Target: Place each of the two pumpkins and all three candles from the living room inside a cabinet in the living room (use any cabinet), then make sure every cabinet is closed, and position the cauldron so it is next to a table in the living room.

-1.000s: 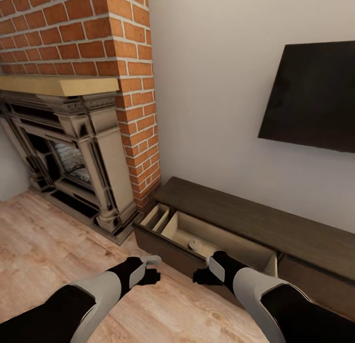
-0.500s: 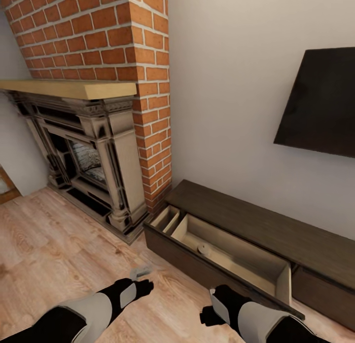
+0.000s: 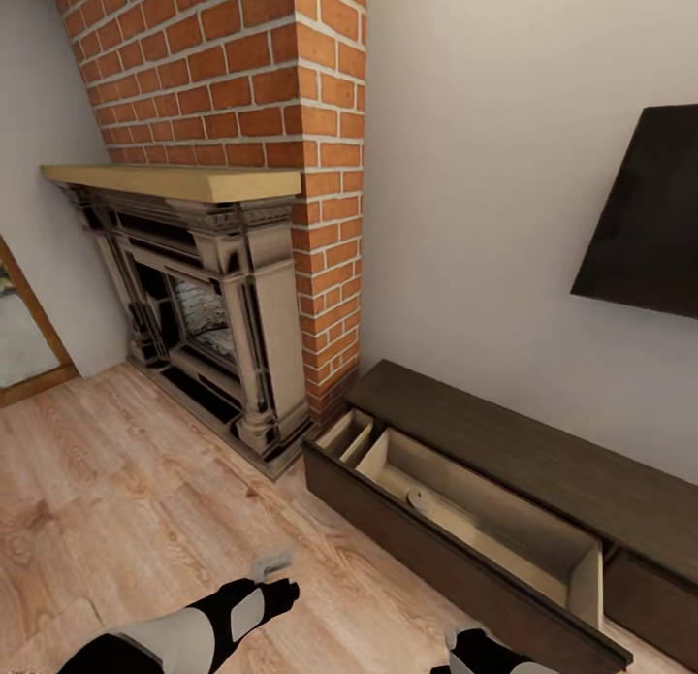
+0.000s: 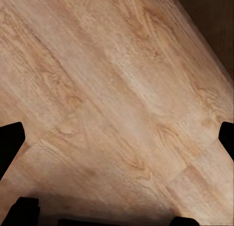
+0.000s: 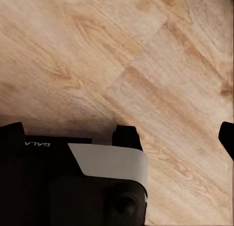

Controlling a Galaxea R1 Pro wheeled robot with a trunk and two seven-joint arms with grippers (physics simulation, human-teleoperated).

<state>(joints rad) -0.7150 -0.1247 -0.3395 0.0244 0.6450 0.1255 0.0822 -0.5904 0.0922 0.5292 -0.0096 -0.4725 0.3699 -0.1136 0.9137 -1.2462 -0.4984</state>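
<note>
The long, low, dark brown cabinet stands against the wall, with its left drawer pulled wide open. One stubby tan candle stands inside the pale drawer, near its front wall. My left gripper hovers over the wood floor, left of the drawer and apart from it. In the left wrist view, the left gripper is open with bare floor between its fingers. My right gripper sits at the head view's lower edge, in front of the drawer. The right wrist view shows the right gripper spread open and holding nothing.
A brick chimney with a dark fireplace and a wooden mantel stands left of the cabinet. A black TV hangs on the wall above it. A framed opening is at far left. Wood floor spreads in front.
The camera has pulled back and turned left, so the cabinet sits farther right and lower. Both arms have dropped toward the picture's lower edge; the right gripper is off the drawer front.
</note>
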